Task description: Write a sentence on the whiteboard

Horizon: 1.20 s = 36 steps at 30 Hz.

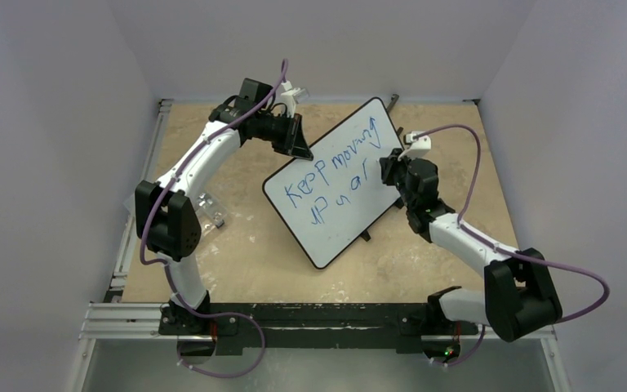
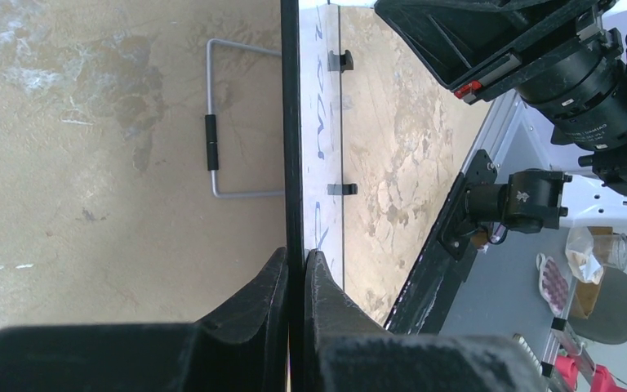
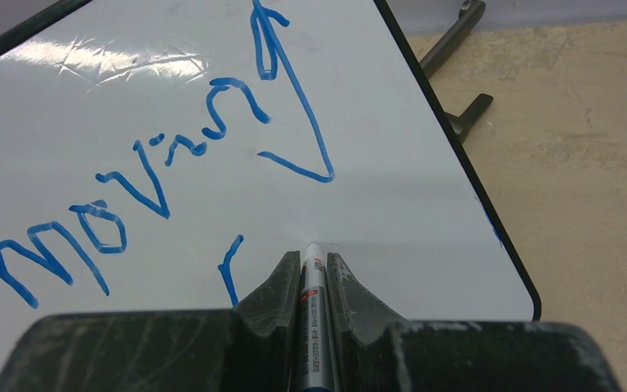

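Note:
The whiteboard (image 1: 339, 180) lies tilted at the middle of the table, white with a thin black rim. The sentence (image 1: 335, 163) is in blue letters, "Keep moving" with a shorter second line under it; part of it shows in the right wrist view (image 3: 171, 171). My left gripper (image 1: 298, 140) is shut on the board's far left edge, seen edge-on in the left wrist view (image 2: 292, 163). My right gripper (image 1: 393, 170) is shut on a marker (image 3: 313, 318) whose tip touches the board (image 3: 424, 204) right of the last blue stroke.
A wire stand (image 2: 212, 139) lies on the tan table behind the board. Small black feet (image 3: 467, 114) stick out past the board's far edge. A clear plastic piece (image 1: 208, 208) lies near the left arm. White walls close in the table.

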Available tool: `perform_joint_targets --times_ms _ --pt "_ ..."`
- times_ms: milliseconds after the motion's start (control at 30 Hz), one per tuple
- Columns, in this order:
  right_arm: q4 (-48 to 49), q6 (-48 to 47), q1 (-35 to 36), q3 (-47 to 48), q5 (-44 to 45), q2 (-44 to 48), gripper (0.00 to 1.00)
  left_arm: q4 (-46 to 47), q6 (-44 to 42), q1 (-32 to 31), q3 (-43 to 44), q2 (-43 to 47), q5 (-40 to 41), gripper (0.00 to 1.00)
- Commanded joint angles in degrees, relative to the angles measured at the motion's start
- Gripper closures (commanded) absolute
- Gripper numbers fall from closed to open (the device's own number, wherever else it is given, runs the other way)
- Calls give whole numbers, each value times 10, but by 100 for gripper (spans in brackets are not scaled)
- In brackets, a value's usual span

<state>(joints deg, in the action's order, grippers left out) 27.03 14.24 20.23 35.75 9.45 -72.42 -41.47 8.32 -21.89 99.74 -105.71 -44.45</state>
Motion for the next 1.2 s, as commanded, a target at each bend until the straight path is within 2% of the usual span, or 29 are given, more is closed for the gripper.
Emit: perform_joint_targets --times_ms 0,533,1167 --pt "23 -4 -1 32 -10 -8 100 11 -53 -9 -2 24 16 100" --pt "41 -1 -1 24 -91 -20 100 8 -56 -10 -1 24 18 100" --pt "24 22 -1 -35 -89 6 100 7 -55 -10 -1 27 21 100"
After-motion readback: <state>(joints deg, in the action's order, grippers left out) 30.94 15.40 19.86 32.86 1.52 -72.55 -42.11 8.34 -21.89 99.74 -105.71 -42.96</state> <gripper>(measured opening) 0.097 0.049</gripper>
